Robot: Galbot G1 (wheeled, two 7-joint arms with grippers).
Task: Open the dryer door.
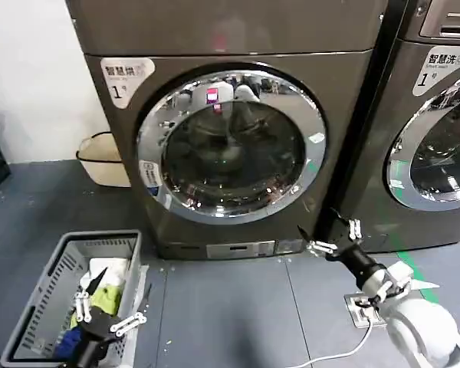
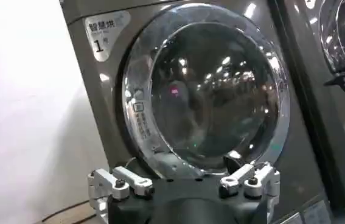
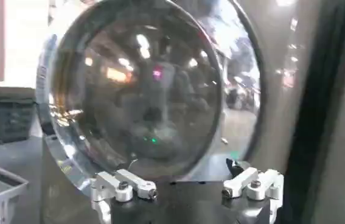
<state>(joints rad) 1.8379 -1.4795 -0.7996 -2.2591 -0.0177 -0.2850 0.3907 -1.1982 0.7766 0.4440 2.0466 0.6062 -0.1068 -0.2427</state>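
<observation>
While the dryer door [image 1: 231,142] is still fully shut, flush in its chrome ring on the front of the left machine, this looks like the approach step, nothing gripped yet. The right tool [image 1: 331,232] is hanging low in front of the machine, just off the door's lower right edge, near the seam with the second machine [image 1: 437,130], with its fingers spread apart and nothing between them. In the right wrist view the right tool [image 3: 187,185] has the glass bulging just ahead, close but not touching as far as I can tell.

Next move, I'd guess, is getting up to the door's right rim, hooking the edge or handle recess, and pulling outward. I can't make out a handle, so finding the catch is the tricky bit.

The left tool [image 1: 107,316] is parked way down over the laundry basket [image 1: 31,322] on the floor, fingers apart too, well away from the door.
</observation>
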